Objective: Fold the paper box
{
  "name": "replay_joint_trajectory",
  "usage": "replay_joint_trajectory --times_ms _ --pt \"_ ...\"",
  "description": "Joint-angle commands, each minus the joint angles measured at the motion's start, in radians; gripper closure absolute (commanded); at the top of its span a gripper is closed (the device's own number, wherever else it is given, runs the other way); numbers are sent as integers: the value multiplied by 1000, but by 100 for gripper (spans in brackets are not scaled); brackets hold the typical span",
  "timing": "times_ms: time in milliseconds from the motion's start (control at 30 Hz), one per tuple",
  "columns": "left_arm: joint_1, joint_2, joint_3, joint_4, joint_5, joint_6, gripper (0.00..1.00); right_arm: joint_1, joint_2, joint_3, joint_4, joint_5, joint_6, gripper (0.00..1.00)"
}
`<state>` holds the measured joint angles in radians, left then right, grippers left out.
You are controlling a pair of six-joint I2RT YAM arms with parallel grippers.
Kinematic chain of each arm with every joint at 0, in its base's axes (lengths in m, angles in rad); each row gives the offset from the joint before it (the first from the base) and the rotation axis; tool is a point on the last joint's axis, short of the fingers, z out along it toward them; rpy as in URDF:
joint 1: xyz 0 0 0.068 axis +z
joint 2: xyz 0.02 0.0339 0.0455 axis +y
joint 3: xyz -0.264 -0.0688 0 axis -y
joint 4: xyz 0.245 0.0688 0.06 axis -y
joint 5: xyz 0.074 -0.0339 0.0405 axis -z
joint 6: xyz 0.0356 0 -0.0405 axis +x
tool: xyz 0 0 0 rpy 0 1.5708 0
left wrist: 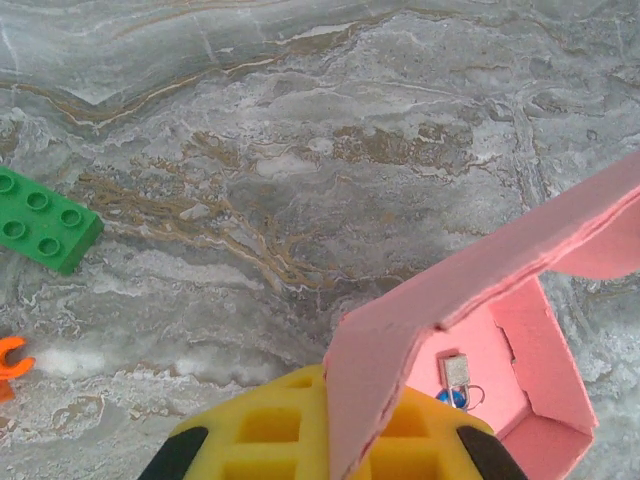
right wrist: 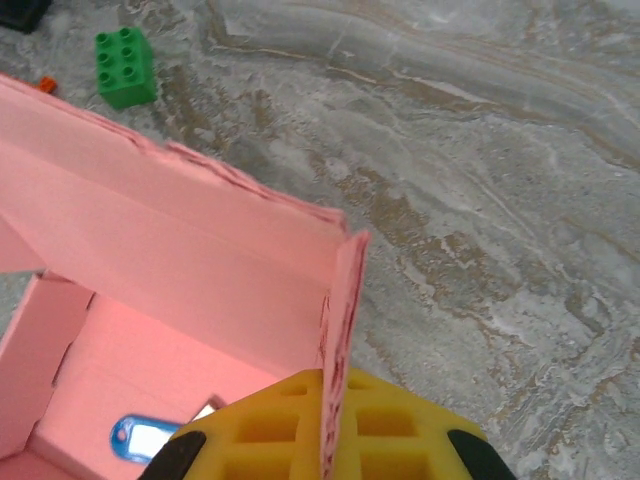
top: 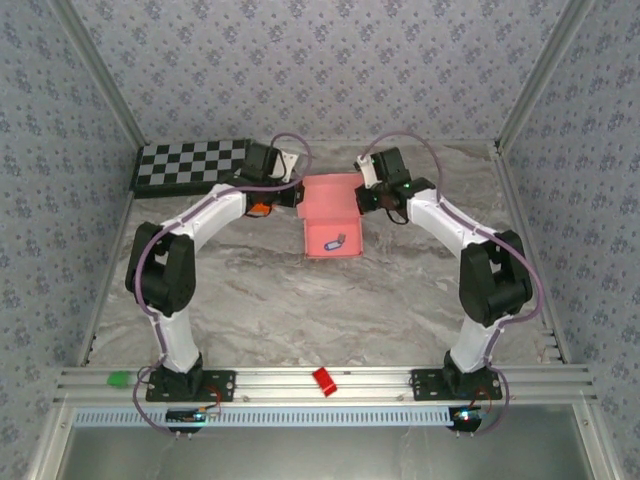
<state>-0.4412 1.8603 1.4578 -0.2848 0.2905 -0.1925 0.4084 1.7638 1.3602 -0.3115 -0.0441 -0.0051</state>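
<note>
The salmon-pink paper box sits at the middle back of the marble table, its tray open upward and its lid panel raised at the far side. My left gripper is shut on the lid's left edge. In the left wrist view the card runs between the yellow pads of the gripper. From the other side my right gripper is shut on the lid's right flap. The right wrist view has that thin pink edge pinched in the gripper. A small blue and silver tag lies inside the tray.
A chessboard lies at the back left. A green brick and an orange bit rest on the marble left of the box. On the front rail sit a red bit and a green bit. Patterned walls enclose the table.
</note>
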Motion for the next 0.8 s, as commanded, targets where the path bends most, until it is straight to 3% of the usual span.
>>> replay_joint_trajectory --times_ms 0,233,767 --pt "-11 -45 -24 106 -35 -23 100 18 -40 -48 104 115 35 96" --pt "-37 -73 -107 221 -88 -54 100 63 -91 -158 262 267 106 97" --pt "-102 -135 -261 414 -269 -145 100 150 -139 -323 440 463 262 96"
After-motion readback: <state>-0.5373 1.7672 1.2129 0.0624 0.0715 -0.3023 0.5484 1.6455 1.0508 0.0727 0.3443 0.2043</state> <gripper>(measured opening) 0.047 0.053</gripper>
